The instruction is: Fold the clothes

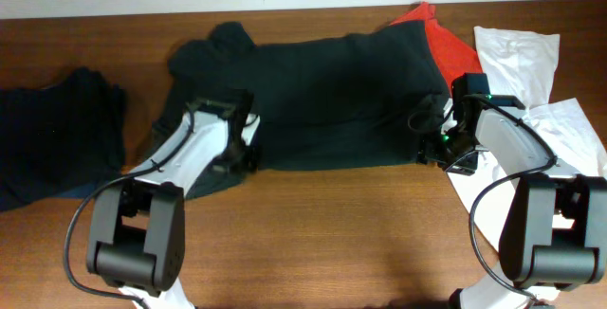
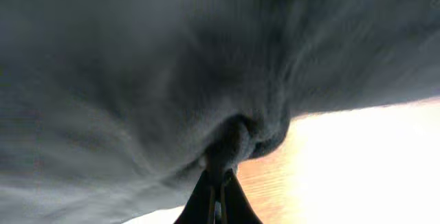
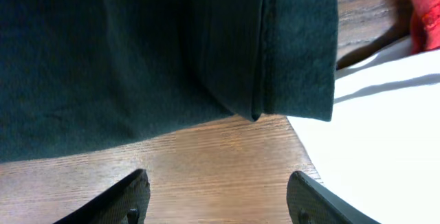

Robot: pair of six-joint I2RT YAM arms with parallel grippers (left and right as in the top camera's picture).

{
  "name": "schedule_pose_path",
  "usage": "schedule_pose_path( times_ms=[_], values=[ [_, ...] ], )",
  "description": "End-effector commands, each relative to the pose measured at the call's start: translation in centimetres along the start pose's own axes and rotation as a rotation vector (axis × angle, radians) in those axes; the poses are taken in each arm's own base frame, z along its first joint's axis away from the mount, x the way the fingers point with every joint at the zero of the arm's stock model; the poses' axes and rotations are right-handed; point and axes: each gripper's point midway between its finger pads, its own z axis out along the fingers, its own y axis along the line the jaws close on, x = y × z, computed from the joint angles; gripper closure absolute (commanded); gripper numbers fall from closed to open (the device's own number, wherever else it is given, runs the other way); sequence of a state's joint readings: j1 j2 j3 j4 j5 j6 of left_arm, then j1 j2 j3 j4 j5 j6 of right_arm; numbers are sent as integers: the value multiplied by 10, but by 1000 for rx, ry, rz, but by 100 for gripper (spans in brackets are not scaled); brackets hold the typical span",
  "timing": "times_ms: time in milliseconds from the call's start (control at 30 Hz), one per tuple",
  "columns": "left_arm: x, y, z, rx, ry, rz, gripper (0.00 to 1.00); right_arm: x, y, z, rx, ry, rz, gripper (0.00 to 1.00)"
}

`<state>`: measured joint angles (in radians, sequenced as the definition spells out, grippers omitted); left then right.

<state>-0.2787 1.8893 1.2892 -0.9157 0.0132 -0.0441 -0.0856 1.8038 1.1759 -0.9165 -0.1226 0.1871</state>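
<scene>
Mid-fold: the black T-shirt (image 1: 332, 91) lies spread on the desk (image 1: 332, 243), the left claw (image 2: 221, 183) pinching its near edge; the right claw (image 3: 218, 200), wide just beside it, should likely grip next.

The overhead view looks straight down on the table (image 1: 332, 233), with the black shirt (image 1: 322, 91) in its upper middle. The left wrist view sits tight against the shirt's lower left edge, looking along the pinched left gripper (image 2: 220, 183) into blurred cloth. The right wrist view sits low near the shirt's right hem, facing it over the spread right gripper (image 3: 218, 179); with overhead it shares the white shirt (image 3: 385, 135) and red shirt (image 3: 426, 18) beside that hem.
</scene>
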Motion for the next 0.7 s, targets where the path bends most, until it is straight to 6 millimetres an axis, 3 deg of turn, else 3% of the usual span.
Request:
schedule_pose_path(
  times_ms=[0, 100, 233, 367, 400, 467, 500, 600, 667],
  values=[
    [-70, 17, -54, -114, -234, 6, 100, 0, -1, 0, -4, 5, 11, 32],
    [-108, 22, -76, -148, -391, -10, 100, 0, -1, 0, -4, 5, 11, 32],
    [-126, 21, -64, -142, -431, -28, 99, 0, -1, 0, -4, 5, 11, 32],
    [-144, 16, -69, -112, -509, -39, 98, 0, -1, 0, -4, 4, 11, 32],
    [-146, 16, -70, -112, -516, -39, 82, 0, -1, 0, -4, 4, 11, 32],
    [-147, 19, -71, -117, -520, -44, 63, 0, -1, 0, -4, 5, 11, 32],
    [-145, 25, -71, -133, -515, -54, 48, 0, -1, 0, -4, 5, 11, 32],
    [-126, 49, -76, -157, -428, -106, 40, 0, -2, 0, 1, 4, 11, 32],
    [-96, 73, -79, -160, -327, -233, 40, 0, -2, 0, 0, 5, 11, 32]
  ],
)
